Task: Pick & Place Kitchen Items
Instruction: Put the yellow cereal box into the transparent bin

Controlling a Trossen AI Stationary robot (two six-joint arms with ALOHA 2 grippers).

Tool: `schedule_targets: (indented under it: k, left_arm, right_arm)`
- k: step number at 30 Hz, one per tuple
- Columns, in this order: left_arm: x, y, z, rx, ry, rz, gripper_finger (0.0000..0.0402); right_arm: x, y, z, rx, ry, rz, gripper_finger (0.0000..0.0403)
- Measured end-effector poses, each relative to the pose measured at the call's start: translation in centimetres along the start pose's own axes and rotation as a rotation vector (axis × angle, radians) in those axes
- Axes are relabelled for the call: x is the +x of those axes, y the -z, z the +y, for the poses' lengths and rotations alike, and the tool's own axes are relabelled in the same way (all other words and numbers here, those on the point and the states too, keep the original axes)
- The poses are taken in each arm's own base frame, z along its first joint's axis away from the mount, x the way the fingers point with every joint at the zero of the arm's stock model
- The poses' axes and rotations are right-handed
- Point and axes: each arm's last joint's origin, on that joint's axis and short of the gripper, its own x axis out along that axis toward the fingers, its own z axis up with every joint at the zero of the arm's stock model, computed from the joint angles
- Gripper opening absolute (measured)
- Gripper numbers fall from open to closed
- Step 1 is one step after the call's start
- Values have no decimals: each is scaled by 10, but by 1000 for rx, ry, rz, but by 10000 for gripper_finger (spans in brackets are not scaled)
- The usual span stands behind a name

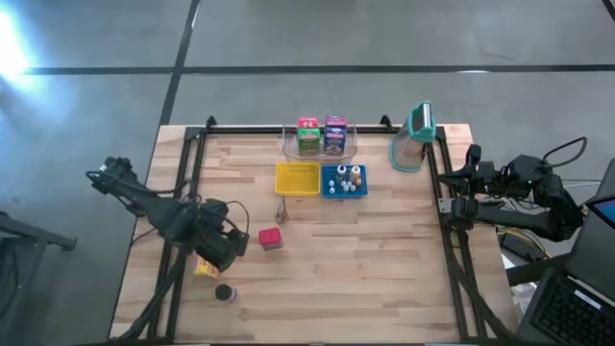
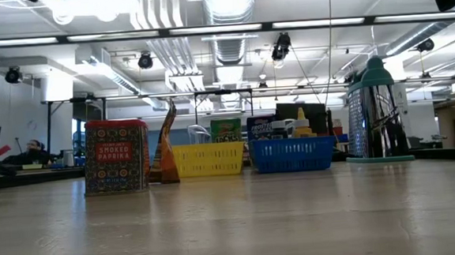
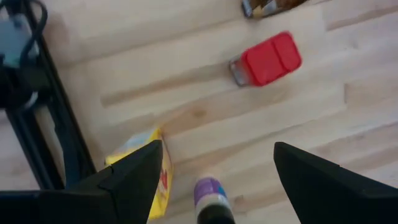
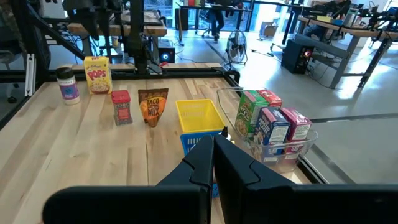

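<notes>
— What sat on the wooden table [image 1: 384,279] close to the left gripper [image 1: 231,248]?
— A yellow carton [image 1: 206,266] just beside it, a purple-labelled jar [image 1: 225,292] near that, and a red tin [image 1: 270,238] a little ahead.
— And farther off?
— A brown packet [image 1: 282,210] beyond the tin, then a yellow basket [image 1: 298,179] and a blue basket [image 1: 343,181] side by side, with a clear tray [image 1: 288,146] behind them. A teal-topped grater [image 1: 413,139] stood nearest the right gripper [image 1: 449,207].

A smoked paprika tin [image 2: 117,156] stands left, a brown pouch [image 2: 166,147] just beside it, then a yellow basket [image 2: 208,159], a blue basket [image 2: 291,155], and a grater [image 2: 377,112] farthest right.
</notes>
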Motion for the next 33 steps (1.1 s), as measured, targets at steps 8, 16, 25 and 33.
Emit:
schedule_targets:
  k: [8,16,25,33]
  left_arm:
    - [-2,11,4,-76,-16,71,312]
    - [-1,25,9,-185,-53,115,312]
    - [19,36,18,-200,-211,198,312]
    - [31,38,21,-206,-241,192,312]
  right_arm:
    - [0,0,0,0,0,-1,8]
    - [0,0,0,0,0,0,8]
    - [0,0,0,0,0,-1,8]
    - [0,0,0,0,0,0,8]
